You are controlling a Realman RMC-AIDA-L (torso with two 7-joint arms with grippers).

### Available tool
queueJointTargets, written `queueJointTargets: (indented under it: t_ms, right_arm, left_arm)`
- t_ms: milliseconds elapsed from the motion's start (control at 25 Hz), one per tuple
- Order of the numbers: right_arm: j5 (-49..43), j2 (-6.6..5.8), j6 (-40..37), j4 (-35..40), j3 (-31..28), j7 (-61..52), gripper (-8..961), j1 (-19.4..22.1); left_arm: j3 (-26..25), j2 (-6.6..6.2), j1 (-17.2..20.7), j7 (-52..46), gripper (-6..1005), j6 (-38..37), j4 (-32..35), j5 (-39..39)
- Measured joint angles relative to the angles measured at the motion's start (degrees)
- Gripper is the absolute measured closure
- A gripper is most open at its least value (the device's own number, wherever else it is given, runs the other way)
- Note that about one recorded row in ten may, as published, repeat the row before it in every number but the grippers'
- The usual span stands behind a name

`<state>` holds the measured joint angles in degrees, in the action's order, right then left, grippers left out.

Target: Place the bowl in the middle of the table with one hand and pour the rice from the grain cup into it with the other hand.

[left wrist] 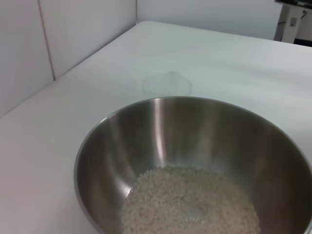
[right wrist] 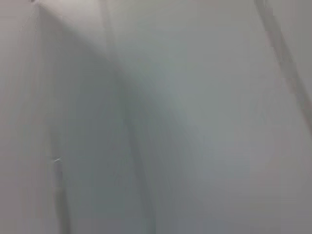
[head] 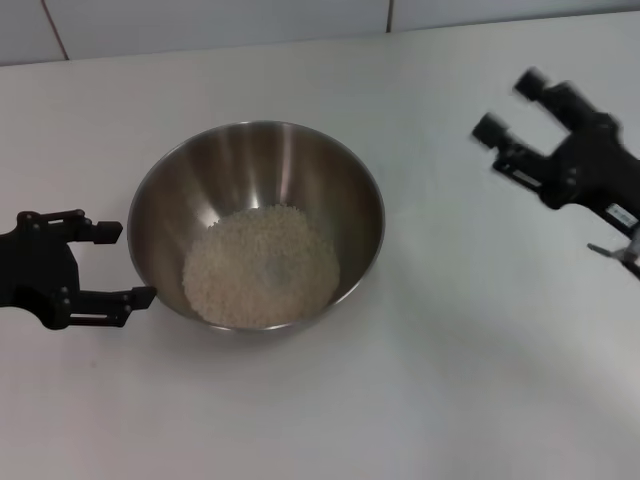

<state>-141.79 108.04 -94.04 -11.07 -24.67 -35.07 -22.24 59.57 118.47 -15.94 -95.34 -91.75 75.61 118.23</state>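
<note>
Flanking the stainless-steel bowl (head: 256,225) with its fingers spread and nothing gripped, the left claw (head: 122,264) sits just beside the rim on the side toward the table's (head: 450,380) left edge, likely because it set the bowl mid-table. The right claw (head: 510,108), also released and empty, hangs toward the far right corner. The rice (head: 262,266) lies heaped inside the bowl, the clear grain cup (left wrist: 167,85) stands empty beyond it, and no readable writing shows.
</note>
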Motion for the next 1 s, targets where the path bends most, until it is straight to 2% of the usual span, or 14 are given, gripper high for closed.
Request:
queueJointTargets:
  t_ms: [40, 80, 200, 240, 280, 320, 400, 440, 520, 600, 640, 720, 840, 1000]
  right_arm:
    - [-5.68, -0.90, -1.06, 6.00, 0.26, -7.54, 125, -5.33]
    - [-5.68, -0.90, -1.06, 6.00, 0.26, -7.54, 125, -5.33]
    - [-12.58, -0.04, -5.04, 17.89, 1.10, -17.01, 123, -13.65]
    - [-14.54, 1.95, -7.36, 27.46, 4.29, -22.44, 123, -18.77]
    - [-14.54, 1.95, -7.36, 27.46, 4.29, -22.44, 122, -18.77]
    - [-14.59, 3.36, -8.44, 32.76, 6.88, -25.02, 122, -21.07]
    - [-13.32, 6.98, -10.01, 43.76, 12.97, -28.78, 122, -24.04]
    - [-10.40, 10.58, -11.23, 54.24, 21.12, -32.98, 121, -25.50]
    - [-8.75, 11.11, -11.33, 56.81, 25.20, -35.04, 121, -25.45]
    - [-4.09, 11.39, -10.93, 60.69, 35.62, -41.55, 121, -24.41]
    - [0.65, 11.25, -9.87, 62.81, 44.10, -45.89, 121, -22.61]
    - [2.28, 11.25, -9.30, 63.99, 46.77, -46.93, 120, -21.77]
    - [8.07, 11.30, -6.31, 67.70, 57.90, -51.20, 120, -18.51]
    - [9.51, 11.27, -4.84, 68.60, 61.07, -52.21, 121, -17.38]
  left_arm:
    - [0.03, 0.00, -0.02, 0.00, 137, 0.01, -0.01, -0.01]
    - [0.03, -0.03, -0.02, 0.00, 137, 0.01, 0.00, 0.00]
    - [0.01, -0.07, -0.07, -0.03, 137, -0.03, 0.17, 0.07]
    - [0.01, -0.08, -0.10, -0.06, 137, -0.08, 0.23, 0.08]
    - [0.01, -0.08, -0.10, -0.06, 137, -0.08, 0.23, 0.08]
    - [0.01, -0.08, -0.10, -0.07, 137, -0.10, 0.26, 0.08]
    - [0.01, -0.08, -0.11, -0.07, 137, -0.11, 0.29, 0.08]
    - [0.01, -0.08, -0.12, -0.09, 137, -0.13, 0.30, 0.08]
    - [0.01, -0.08, -0.12, -0.09, 137, -0.13, 0.30, 0.08]
    - [-0.08, -0.10, -0.34, -0.13, 137, -0.24, 0.19, 0.03]
    - [-0.09, -0.10, -0.35, -0.13, 137, -0.27, 0.18, 0.03]
    - [-0.06, -0.10, -0.41, -0.14, 137, -0.29, 0.20, 0.14]
    - [0.03, -0.09, -0.48, -0.23, 137, -0.34, 0.24, 0.18]
    - [0.02, -0.08, -0.50, -0.37, 137, -0.36, 0.43, 0.18]
